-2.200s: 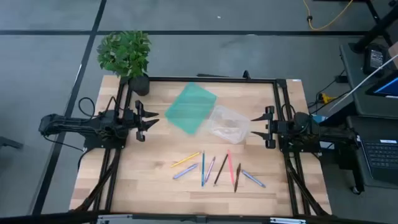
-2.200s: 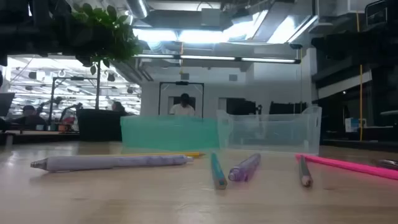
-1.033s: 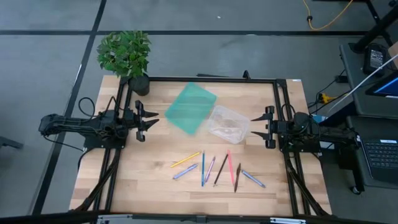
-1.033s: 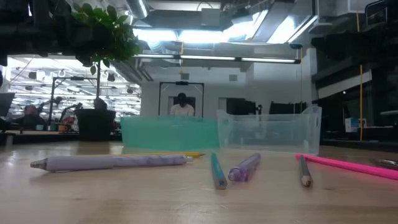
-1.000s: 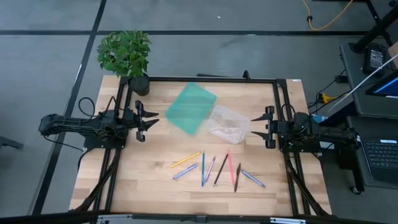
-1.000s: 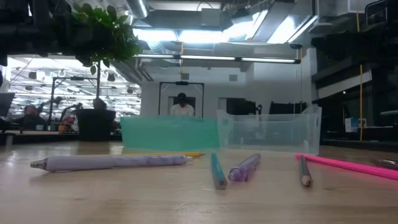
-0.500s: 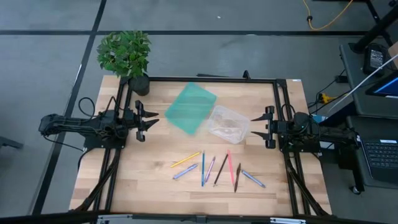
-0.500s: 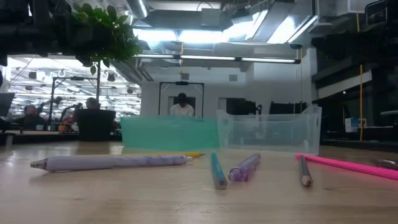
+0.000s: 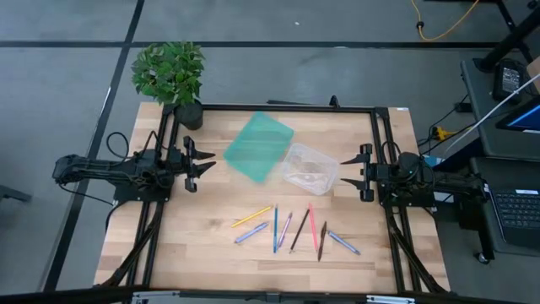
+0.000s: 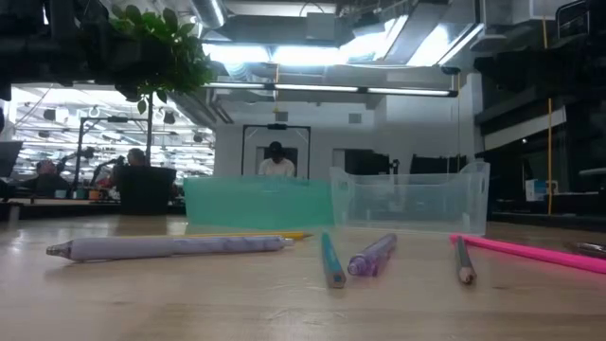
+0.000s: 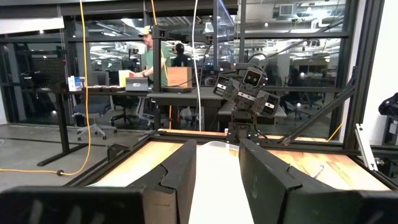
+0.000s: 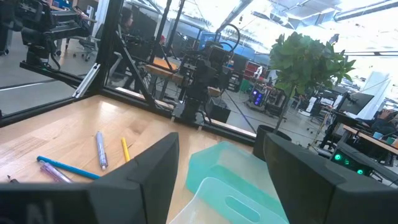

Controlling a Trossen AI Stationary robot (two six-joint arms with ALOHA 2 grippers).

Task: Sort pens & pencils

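— So where are the pens and pencils (image 9: 295,228)?

— Fanned out loose on the worktop (image 9: 194,228), toward six o'clock from its middle: a yellow one (image 9: 251,217) and a lavender one (image 9: 251,233) at the nine o'clock end, then blue (image 9: 275,229), purple, black, pink (image 9: 312,225), brown, and a grey-blue one (image 9: 344,243) at the three o'clock end.

— And around them?

— At twelve o'clock from the fan sit a green bin (image 9: 259,147) and a clear bin (image 9: 310,168), side by side and touching. A potted plant (image 9: 171,74) stands at the eleven o'clock corner.

— The grippers?

— The left gripper (image 9: 201,163) waits at nine o'clock and the right gripper (image 9: 349,176) at three o'clock, both with fingers spread and holding nothing, well apart from the sticks.
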